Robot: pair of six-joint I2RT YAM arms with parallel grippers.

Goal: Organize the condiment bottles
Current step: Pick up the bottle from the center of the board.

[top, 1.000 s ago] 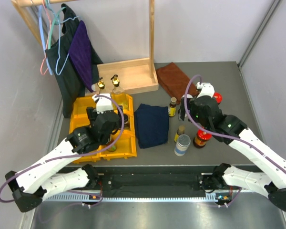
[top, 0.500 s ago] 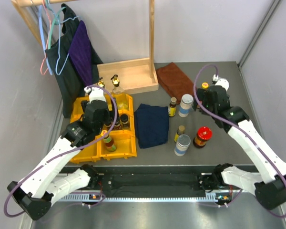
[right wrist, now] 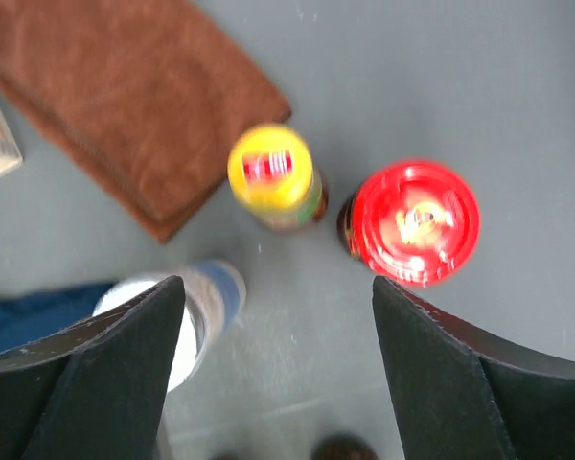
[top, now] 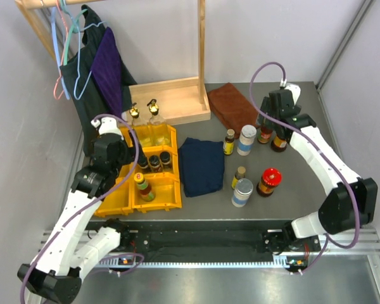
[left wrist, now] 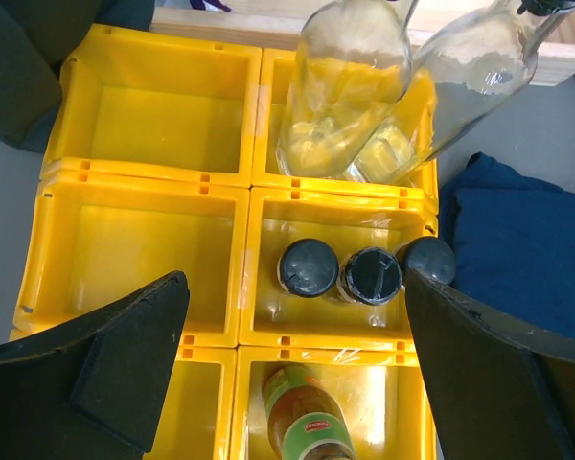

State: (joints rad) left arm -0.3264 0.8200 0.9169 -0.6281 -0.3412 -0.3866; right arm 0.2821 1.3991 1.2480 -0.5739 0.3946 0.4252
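My right end effector [right wrist: 278, 287] is open and empty above the counter [right wrist: 479, 77], over a yellow-capped bottle [right wrist: 268, 172] and a red-lidded jar [right wrist: 414, 220] standing side by side. My left end effector [left wrist: 295, 283] is open and empty above the yellow bins [left wrist: 163, 125], which hold black-capped bottles [left wrist: 308, 266].

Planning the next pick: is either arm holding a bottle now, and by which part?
Nothing is held. Left gripper, jaws open, over the yellow bins; right gripper, jaws open, above the yellow-capped bottle.
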